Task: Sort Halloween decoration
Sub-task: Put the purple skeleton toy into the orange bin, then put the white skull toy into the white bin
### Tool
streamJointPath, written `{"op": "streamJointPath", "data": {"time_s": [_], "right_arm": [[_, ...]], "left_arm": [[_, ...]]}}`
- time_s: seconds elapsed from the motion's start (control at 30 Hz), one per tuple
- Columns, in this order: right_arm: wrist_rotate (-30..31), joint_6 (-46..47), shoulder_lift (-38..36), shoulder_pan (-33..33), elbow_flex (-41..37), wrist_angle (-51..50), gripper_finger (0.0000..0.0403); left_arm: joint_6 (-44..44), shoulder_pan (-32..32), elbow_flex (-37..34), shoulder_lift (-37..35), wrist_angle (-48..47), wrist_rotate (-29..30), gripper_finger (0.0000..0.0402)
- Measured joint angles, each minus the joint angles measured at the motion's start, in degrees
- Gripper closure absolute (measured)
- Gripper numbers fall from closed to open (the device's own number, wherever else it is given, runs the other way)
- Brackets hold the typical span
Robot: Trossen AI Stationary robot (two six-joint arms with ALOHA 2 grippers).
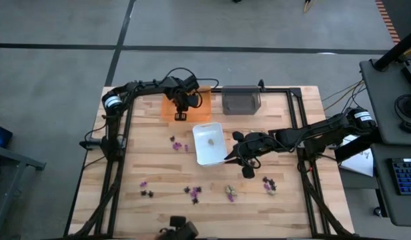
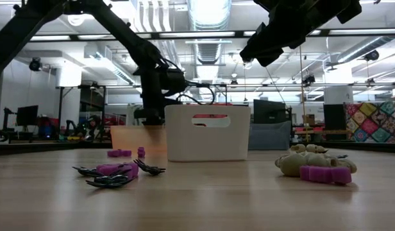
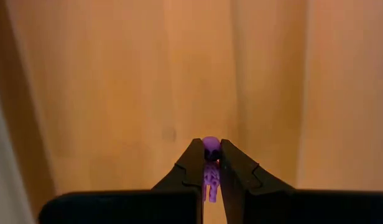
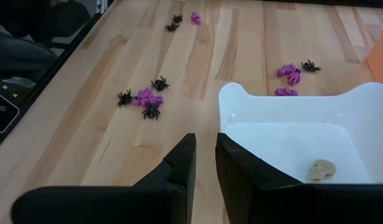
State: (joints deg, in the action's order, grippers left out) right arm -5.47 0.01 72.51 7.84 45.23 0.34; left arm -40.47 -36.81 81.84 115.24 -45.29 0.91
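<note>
Wooden bench (image 1: 159, 173) in an open workshop hall, ceiling lights behind. White tray (image 1: 209, 143) sits mid-bench as the landmark; orange tray (image 1: 171, 109) behind-left of it, grey tray (image 1: 241, 101) behind-right. Left end effector (image 3: 207, 163) hangs over the orange tray, clamped on a purple piece (image 3: 211, 146). Right end effector (image 4: 205, 163) is just beside the white tray's rim, fingers narrowly apart, nothing held. One beige piece (image 4: 320, 169) lies inside the white tray. Sorting looks barely begun: loose decorations (image 1: 192, 191) lie scattered on the bench on the near side of the white tray, most still to move. No readable writing.
</note>
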Motion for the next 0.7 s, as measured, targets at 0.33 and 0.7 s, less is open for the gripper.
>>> {"op": "streamJointPath", "data": {"time_s": [0.33,0.7], "right_arm": [[1.1,-0.2,0.0,0.0,0.0,0.0,0.0351],[1.1,-0.2,0.0,0.0,0.0,0.0,0.0351]], "left_arm": [[0.0,-0.2,0.0,0.0,1.7,0.0,0.0371],[1.0,-0.2,0.0,0.0,2.7,0.0,0.0331]]}}
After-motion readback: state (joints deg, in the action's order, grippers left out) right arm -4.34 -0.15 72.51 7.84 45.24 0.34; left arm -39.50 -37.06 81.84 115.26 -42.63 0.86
